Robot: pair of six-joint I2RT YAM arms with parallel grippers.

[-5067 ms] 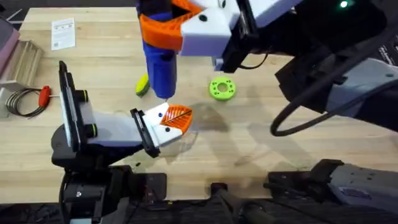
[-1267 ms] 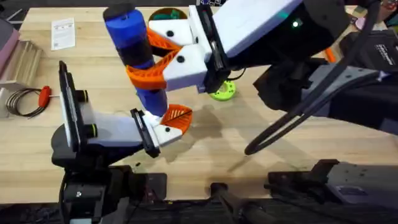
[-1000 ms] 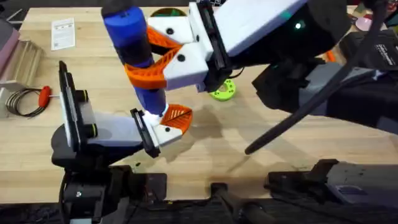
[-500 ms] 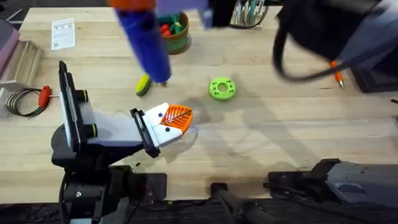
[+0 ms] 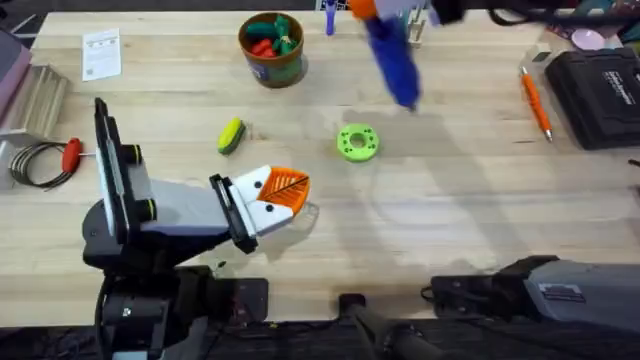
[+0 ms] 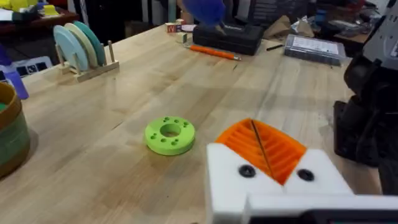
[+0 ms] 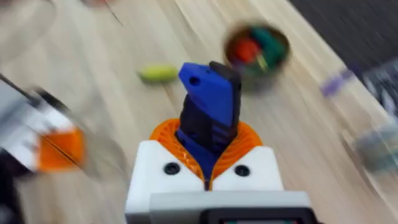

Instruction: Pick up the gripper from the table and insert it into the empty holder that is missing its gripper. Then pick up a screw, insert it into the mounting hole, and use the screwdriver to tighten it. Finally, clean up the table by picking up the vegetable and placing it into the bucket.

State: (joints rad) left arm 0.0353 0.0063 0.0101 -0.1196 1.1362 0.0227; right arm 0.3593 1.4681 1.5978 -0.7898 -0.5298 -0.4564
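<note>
Near the far edge of the counter (image 5: 450,200), the right tool (image 7: 208,177) was clamped on the blue screwdriver (image 5: 392,58). The left tool (image 5: 272,195) rested low, its orange pads (image 6: 264,148) pressed together. The yellow-green vegetable (image 5: 231,135) lay near the bucket (image 5: 272,46), apart from it.

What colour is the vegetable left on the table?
Yellow-green; the vegetable shows best in the overhead view.

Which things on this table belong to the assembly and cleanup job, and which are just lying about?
Job:
- fat blue power screwdriver, held in the right gripper
- white holder with its orange ribbed fingertip
- small yellow-green toy vegetable
- round brown bucket

Lying about:
- round green disc with holes
- thin orange-handled driver
- red-handled tool
- paper card
</note>
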